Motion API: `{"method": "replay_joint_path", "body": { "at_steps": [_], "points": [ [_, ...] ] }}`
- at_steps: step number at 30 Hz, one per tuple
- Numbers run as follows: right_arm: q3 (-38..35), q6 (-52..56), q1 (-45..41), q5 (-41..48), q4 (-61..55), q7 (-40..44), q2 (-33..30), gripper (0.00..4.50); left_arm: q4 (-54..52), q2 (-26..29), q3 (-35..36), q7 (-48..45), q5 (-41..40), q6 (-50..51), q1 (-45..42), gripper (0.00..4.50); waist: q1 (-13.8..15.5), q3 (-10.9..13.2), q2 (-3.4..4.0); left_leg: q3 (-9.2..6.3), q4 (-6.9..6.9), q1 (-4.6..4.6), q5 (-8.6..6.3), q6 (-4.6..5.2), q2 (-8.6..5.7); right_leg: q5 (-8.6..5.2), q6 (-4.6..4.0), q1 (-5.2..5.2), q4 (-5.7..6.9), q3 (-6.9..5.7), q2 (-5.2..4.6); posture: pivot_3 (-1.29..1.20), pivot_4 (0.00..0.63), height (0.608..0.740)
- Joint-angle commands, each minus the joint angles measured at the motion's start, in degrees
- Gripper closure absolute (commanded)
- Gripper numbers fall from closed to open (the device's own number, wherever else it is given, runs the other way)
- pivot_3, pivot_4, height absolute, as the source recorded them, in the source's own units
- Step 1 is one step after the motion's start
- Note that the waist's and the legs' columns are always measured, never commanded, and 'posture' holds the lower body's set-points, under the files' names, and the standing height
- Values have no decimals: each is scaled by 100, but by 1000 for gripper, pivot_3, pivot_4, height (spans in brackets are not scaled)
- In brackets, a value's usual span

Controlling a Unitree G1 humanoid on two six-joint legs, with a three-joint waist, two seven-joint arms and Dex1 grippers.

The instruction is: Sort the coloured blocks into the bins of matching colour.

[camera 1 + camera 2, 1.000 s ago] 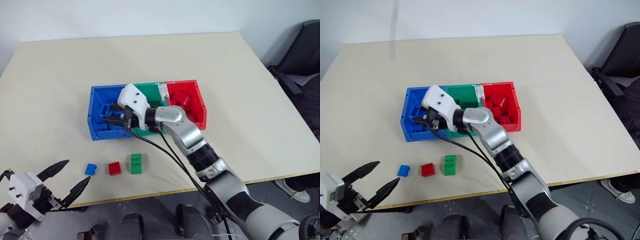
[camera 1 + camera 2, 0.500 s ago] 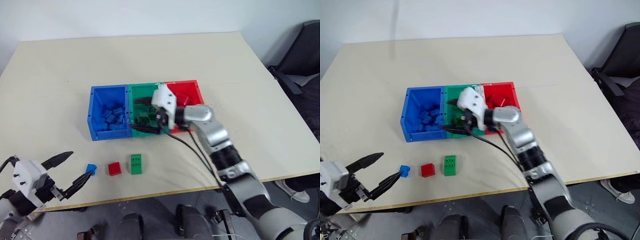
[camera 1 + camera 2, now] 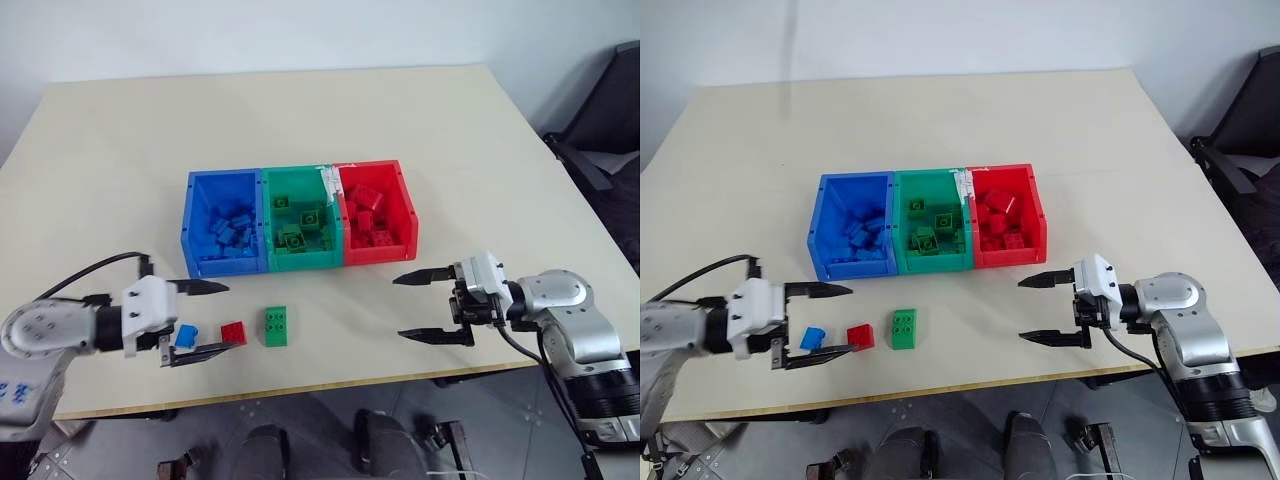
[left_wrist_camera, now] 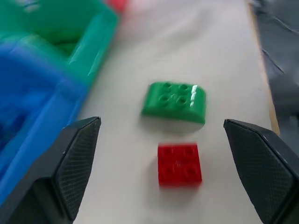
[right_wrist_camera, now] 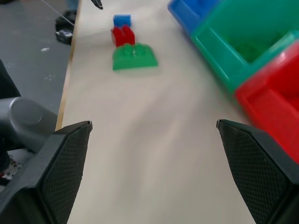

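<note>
The left end effector (image 3: 205,320) spreads wide above the loose blue block (image 3: 184,336), gripping nothing; the right end effector (image 3: 420,306) hangs open and empty. The bins (image 3: 190,215) look well filled. A red block (image 3: 233,333) and green block (image 3: 275,326) also wait on the counter (image 3: 100,160).

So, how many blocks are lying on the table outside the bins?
3, in a row at the table's near edge: a blue block below the open left gripper, a red block beside it, then a green block. None seem hidden.
</note>
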Motion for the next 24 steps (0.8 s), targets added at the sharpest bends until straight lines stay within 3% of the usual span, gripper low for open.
{"method": "replay_joint_path", "body": {
  "at_steps": [1, 5, 10, 18, 24],
  "points": [
    [-216, 82, 236, 156, -400, 51, -246, 39, 590, -74, -800, -571, 466, -459, -942, 0, -4, 0, 0, 1, 0, 0, 0, 0, 0, 0, 0, 0, 1, 0, 0, 0, 150, 740],
    [-388, 204, 572, 238, -748, -107, -367, 39, 1362, -391, -1686, -1288, 886, -865, -2191, 0, 25, 0, 0, 7, 7, -4, 0, 1, -1, 3, 5, 0, -2, 0, 1, 0, 150, 740],
    [-512, 347, 831, 294, -1065, -322, -373, 39, 2290, -726, -2336, -1966, 1290, -1563, -3133, 0, 114, 0, 0, 11, 32, -7, -1, 3, 0, 4, 8, 3, 2, 0, 2, 0, 150, 740],
    [-476, 484, 829, 324, -1216, -442, -400, 39, 3383, -1072, -3034, -2338, 1728, -2708, -3867, 0, 191, 0, 0, 8, 69, -16, -9, 18, 0, 11, 21, 15, 3, 1, 2, 0, 150, 740],
    [-387, 497, 801, 317, -1253, -486, -352, 39, 3632, -1403, -3277, -2326, 1723, -2894, -4066, 0, 248, 0, 0, 8, 78, -18, -13, 25, -1, 15, 27, 20, 1, 2, 2, 0, 150, 740]
  ]
}}
